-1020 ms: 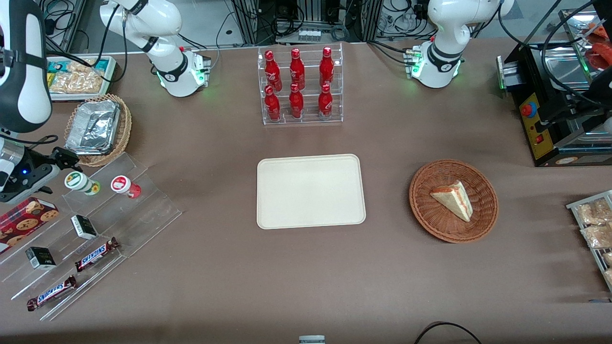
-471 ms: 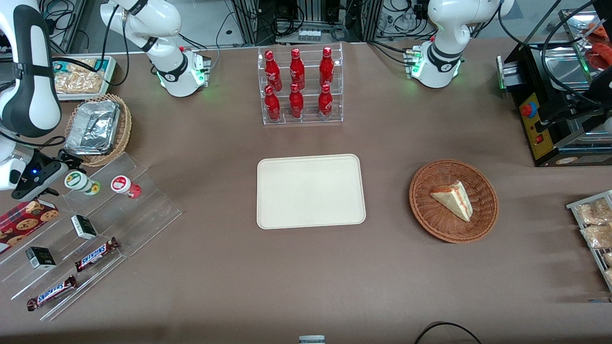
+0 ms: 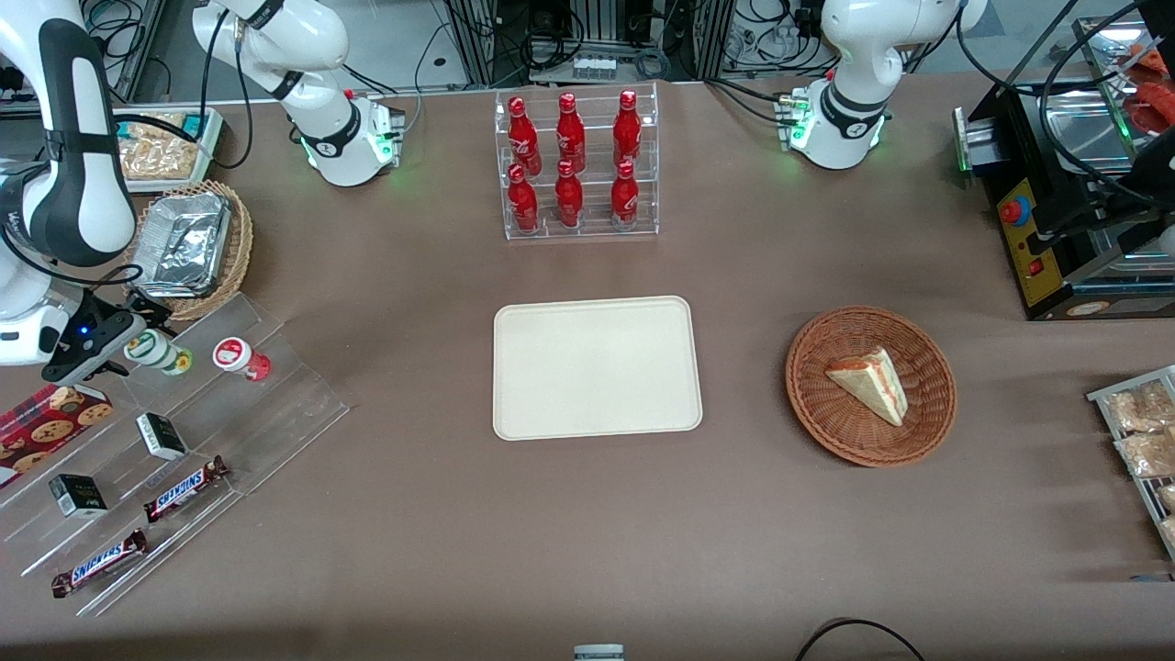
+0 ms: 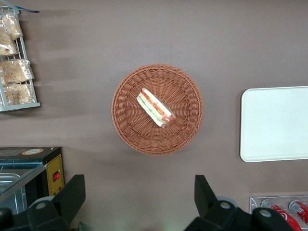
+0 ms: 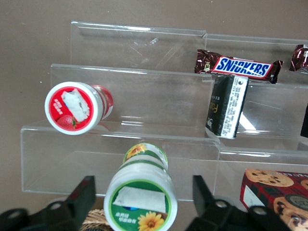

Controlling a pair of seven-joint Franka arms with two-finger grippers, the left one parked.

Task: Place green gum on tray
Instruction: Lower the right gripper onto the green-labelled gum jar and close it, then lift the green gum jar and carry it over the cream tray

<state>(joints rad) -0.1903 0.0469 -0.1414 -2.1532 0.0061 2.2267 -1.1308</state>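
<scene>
The green gum [image 3: 156,350] is a small white canister with a green-ringed lid, lying on the top step of a clear acrylic stand [image 3: 184,431]. In the right wrist view the green gum [image 5: 142,195] lies between my open fingers, with a gap on each side. My gripper [image 3: 117,332] is at the working arm's end of the table, right at the gum's lid. The red-labelled canister [image 3: 240,357] lies beside the gum and also shows in the wrist view [image 5: 77,107]. The cream tray [image 3: 597,367] lies flat at the table's middle, empty.
The stand holds Snickers bars [image 3: 186,487], small black boxes [image 3: 161,435] and a cookie box [image 3: 50,418]. A wicker basket with foil trays [image 3: 188,246] sits just above the gripper. A bottle rack [image 3: 576,165] and a basket with a sandwich [image 3: 870,386] lie farther along.
My gripper has moved toward the green gum, from above it to straddling its lid. The gum and other items have not moved.
</scene>
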